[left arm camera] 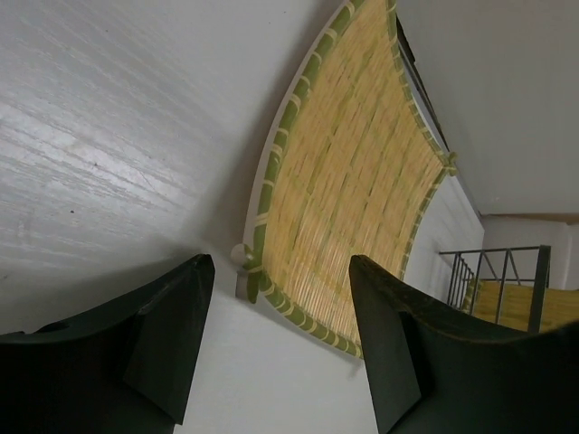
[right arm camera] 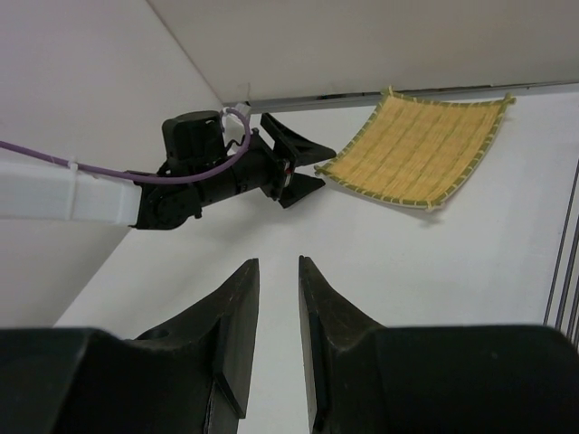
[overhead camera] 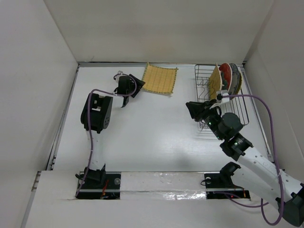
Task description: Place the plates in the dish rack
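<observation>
One square yellow ribbed plate point(overhead camera: 160, 79) lies flat on the table at the back, left of the dish rack point(overhead camera: 240, 107). My left gripper point(overhead camera: 138, 89) stands open at its left corner; in the left wrist view the plate point(left arm camera: 353, 181) rests beyond the spread fingers point(left arm camera: 172, 316), with its near corner between them. In the rack stand another square yellow plate point(overhead camera: 215, 81), a red plate point(overhead camera: 225, 75) and a speckled plate point(overhead camera: 236, 78), all on edge. My right gripper point(overhead camera: 194, 109) hovers left of the rack. Its jaws are a narrow gap apart and empty point(right arm camera: 279, 264).
White walls close the table in at the back, left and right. The grey wire rack point(left arm camera: 507, 262) stands against the right wall. From the right wrist the left arm point(right arm camera: 208, 176) and the flat plate point(right arm camera: 416, 149) show ahead, rack wires point(right arm camera: 565, 262) at the right edge.
</observation>
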